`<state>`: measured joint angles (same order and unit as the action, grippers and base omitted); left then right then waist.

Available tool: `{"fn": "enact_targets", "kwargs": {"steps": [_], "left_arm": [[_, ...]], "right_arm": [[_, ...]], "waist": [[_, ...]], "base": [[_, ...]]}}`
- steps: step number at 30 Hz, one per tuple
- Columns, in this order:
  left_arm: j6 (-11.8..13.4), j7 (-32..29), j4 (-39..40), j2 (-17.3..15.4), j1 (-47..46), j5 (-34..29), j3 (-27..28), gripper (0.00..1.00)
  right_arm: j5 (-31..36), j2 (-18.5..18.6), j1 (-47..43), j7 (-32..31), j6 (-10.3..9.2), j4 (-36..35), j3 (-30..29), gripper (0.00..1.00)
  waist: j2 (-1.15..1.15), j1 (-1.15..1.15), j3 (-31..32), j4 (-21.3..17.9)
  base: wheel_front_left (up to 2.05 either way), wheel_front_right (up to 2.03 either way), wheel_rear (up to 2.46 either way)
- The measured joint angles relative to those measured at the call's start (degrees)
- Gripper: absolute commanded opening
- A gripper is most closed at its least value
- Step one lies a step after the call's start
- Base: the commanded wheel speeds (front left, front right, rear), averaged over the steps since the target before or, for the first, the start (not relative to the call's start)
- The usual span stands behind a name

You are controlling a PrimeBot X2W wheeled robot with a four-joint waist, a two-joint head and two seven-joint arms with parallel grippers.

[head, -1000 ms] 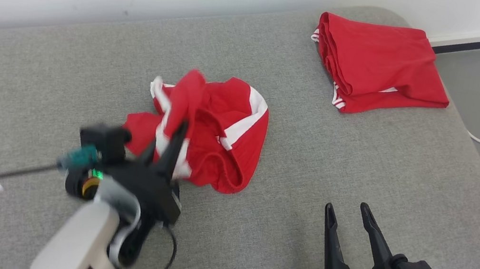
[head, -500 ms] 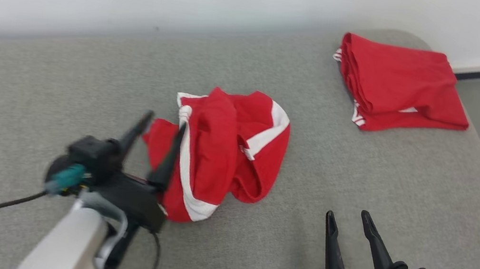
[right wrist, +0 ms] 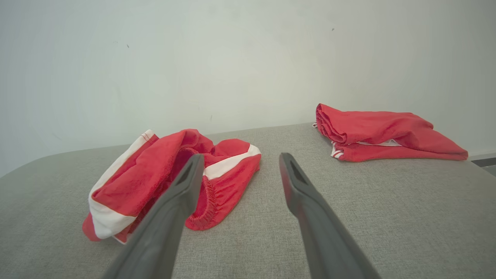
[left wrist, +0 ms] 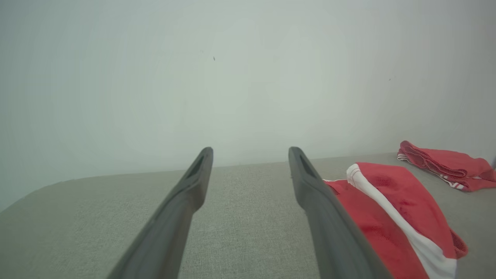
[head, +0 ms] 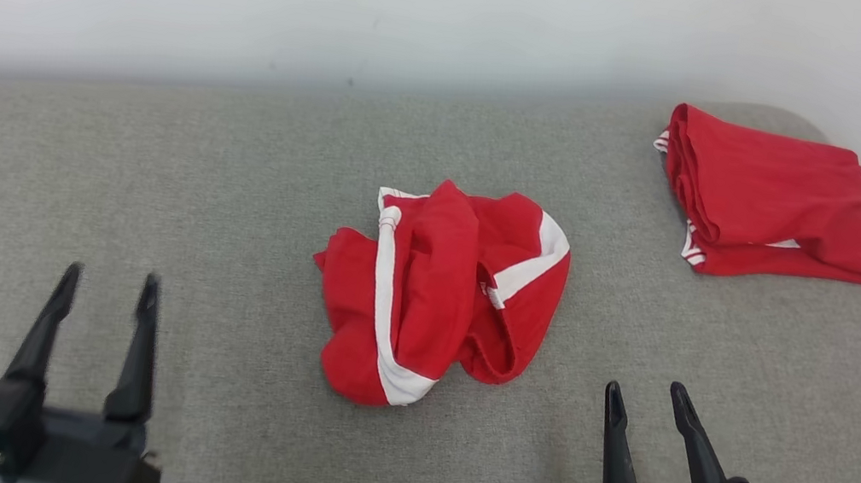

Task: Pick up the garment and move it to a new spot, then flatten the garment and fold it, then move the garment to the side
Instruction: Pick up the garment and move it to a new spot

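On grey cushion (head: 232,184): crumpled red garment (head: 439,295) | folded garment (head: 774,201) apart | left fingers (head: 139,355), right fingers (head: 618,457) wide, empty

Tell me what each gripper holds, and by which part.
Nothing is held. The left gripper and the right gripper both stand open over the grey cushion, clear of the crumpled red garment, which lies loose ahead of them.

The left gripper (head: 110,282) hangs well to the left of the crumpled garment (head: 439,295), clear of it, jaws spread wide and empty, fingers pointing forward. The right gripper (head: 645,390) hangs near the garment's right side, likewise parted, gripping nothing
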<state>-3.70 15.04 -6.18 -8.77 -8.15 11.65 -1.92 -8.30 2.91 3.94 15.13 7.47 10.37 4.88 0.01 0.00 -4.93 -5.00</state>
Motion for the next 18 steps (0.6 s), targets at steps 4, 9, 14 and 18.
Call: {"fn": "enact_targets", "kwargs": {"steps": [4, 9, 14, 18], "left_arm": [[0.13, 0.01, 2.54, 1.92, 5.04, -3.43, 4.33, 1.0], [-0.34, 0.01, 0.75, 3.14, 9.56, -7.25, 6.12, 1.0], [0.66, 0.01, -0.92, 4.32, 11.66, -7.71, 9.57, 1.0], [0.76, 0.01, -1.32, 5.02, 12.12, -7.91, 10.6, 1.0]], "right_arm": [[0.01, 0.0, -0.86, 0.0, 0.0, -0.15, -0.3, 1.0], [0.01, -0.02, -0.94, 0.0, 0.0, -0.19, -0.52, 1.0], [0.25, 0.0, -1.1, 0.0, 0.0, -0.18, -1.01, 1.0], [0.24, 0.01, -1.77, -0.01, 0.0, 0.0, -1.6, 1.0]], "waist": [[0.0, -0.01, 0.63, 0.75], [0.0, 0.0, 0.8, 1.49], [0.0, 0.0, 0.64, 1.87], [0.0, 0.0, 0.55, 2.4]], "base": [[0.0, 0.0, 0.0], [0.0, 0.0, 0.0], [0.0, 0.0, 0.0], [0.0, 0.0, 0.0]]}}
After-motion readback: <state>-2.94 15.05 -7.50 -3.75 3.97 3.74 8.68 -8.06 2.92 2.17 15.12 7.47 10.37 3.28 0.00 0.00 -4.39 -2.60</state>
